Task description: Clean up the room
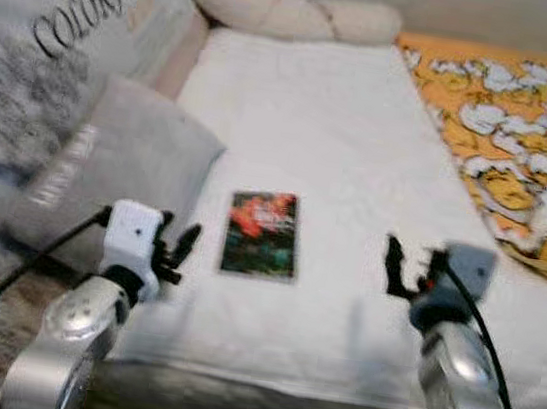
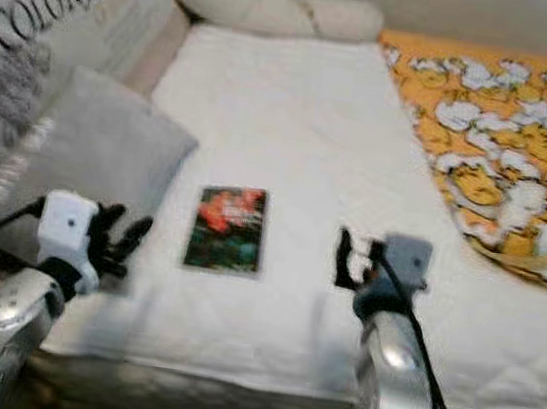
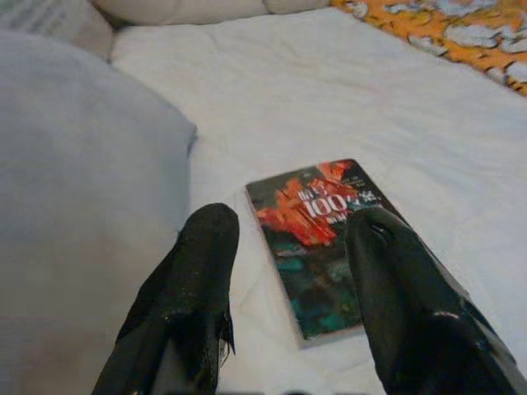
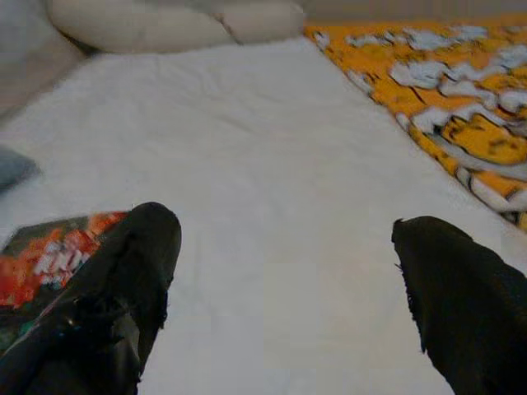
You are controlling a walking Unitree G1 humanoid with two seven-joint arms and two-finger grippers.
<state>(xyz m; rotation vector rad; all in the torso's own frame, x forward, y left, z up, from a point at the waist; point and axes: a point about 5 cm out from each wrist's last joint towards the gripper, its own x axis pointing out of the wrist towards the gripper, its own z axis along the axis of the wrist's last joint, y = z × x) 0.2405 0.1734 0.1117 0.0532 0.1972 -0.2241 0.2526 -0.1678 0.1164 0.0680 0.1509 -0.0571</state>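
A book (image 1: 262,233) with a dark green and red cover lies flat on the white bed sheet (image 1: 335,122), near the front edge. My left gripper (image 1: 175,245) hovers open just left of the book, which shows beyond its fingers (image 3: 198,280) as the book (image 3: 325,239). My right gripper (image 1: 393,266) hangs open over bare sheet to the book's right, with a corner of the book (image 4: 49,255) beside one finger (image 4: 132,280). Neither gripper holds anything.
A grey pillow (image 1: 128,160) lies at the bed's left, beside a grey blanket printed with letters (image 1: 65,26). A cream braided cushion (image 1: 289,10) sits at the head. An orange duck-patterned quilt (image 1: 526,127) covers the right side.
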